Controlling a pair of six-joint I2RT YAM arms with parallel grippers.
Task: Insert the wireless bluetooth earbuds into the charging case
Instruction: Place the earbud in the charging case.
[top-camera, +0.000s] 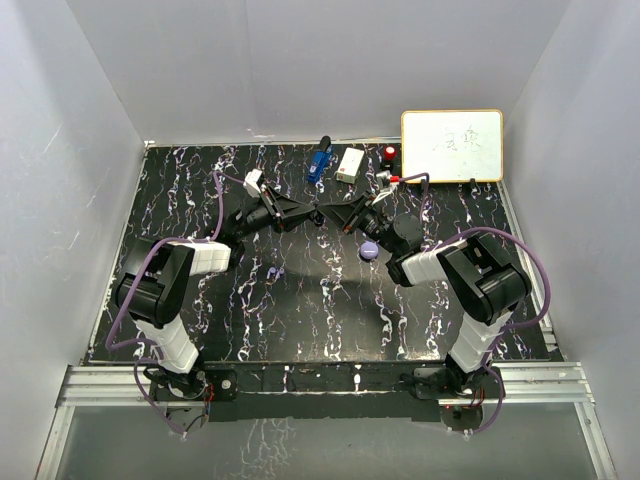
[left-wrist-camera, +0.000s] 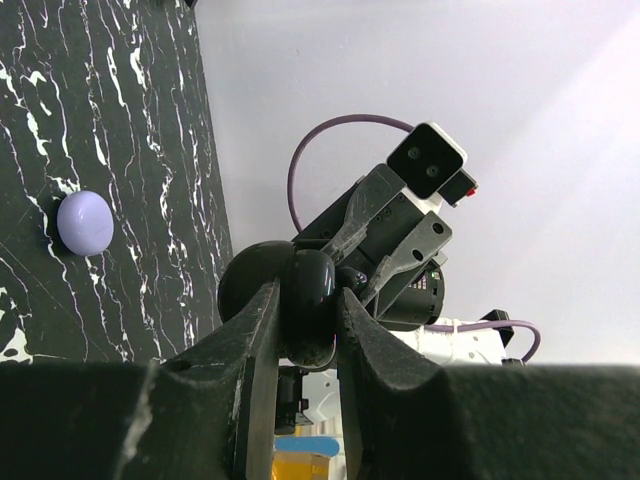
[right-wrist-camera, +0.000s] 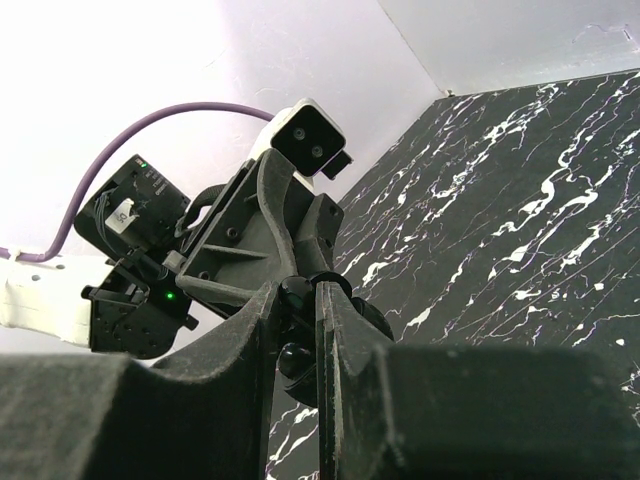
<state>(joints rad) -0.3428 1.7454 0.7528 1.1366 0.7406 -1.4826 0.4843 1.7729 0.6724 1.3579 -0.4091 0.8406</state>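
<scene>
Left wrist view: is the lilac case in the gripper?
No, the lilac case lies on the table while the left gripper clamps a black case.

Black, white-veined table (top-camera: 300, 320): along the far edge lie a blue tool (top-camera: 318, 163), a small white box (top-camera: 350, 164) and, far right, a whiteboard (top-camera: 452, 146). Mid-table sits a lilac round case (top-camera: 369, 250). Left of it and nearer lie tiny pale lilac earbuds (top-camera: 275, 271).
</scene>
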